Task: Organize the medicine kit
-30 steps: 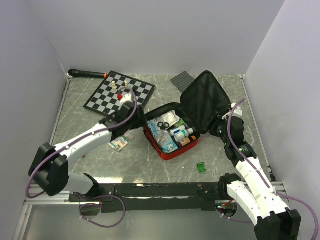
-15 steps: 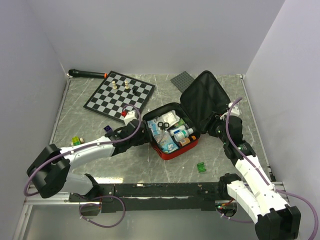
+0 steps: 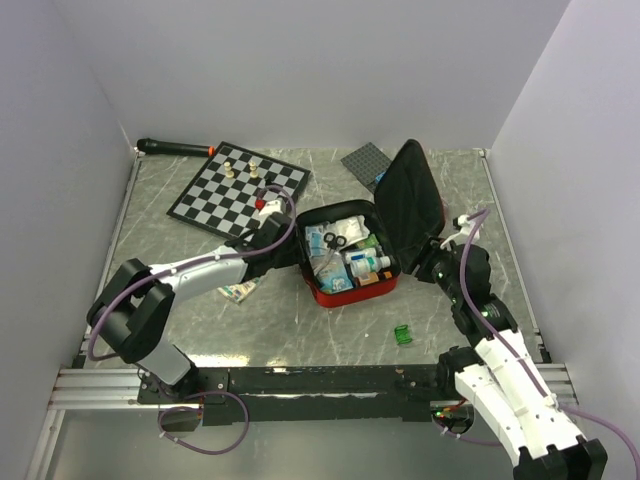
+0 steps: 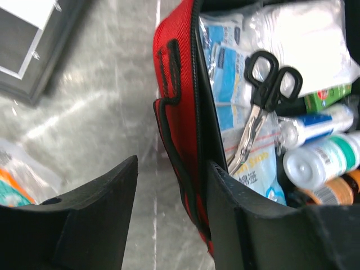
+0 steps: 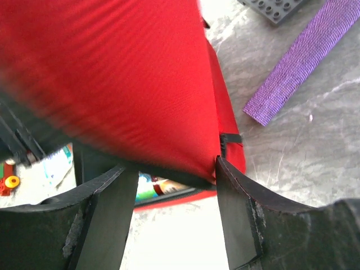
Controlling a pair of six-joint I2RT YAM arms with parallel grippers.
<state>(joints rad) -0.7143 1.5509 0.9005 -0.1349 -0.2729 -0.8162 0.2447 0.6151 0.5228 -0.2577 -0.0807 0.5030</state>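
Holding the left hand (image 4: 171, 169) low over the surface (image 3: 300, 335), fingers apart, straddling the left wall of the medicine kit (image 3: 335, 294), which is lying open mid-surface. Keeping the right hand (image 5: 172, 169) at the raised lid (image 5: 140, 73), fingers spread about its edge; unable to tell whether gripping. Crowding the left hand's inner finger: scissors (image 4: 260, 104), bottles (image 4: 320, 160).

The left arm (image 3: 190, 272) lay low, stretched forward and to the right, its left pincer (image 4: 171, 163) with fingers parted. The right arm (image 3: 495, 345) reached forward, leaning left, its right pincer (image 5: 174, 165) likewise spread.
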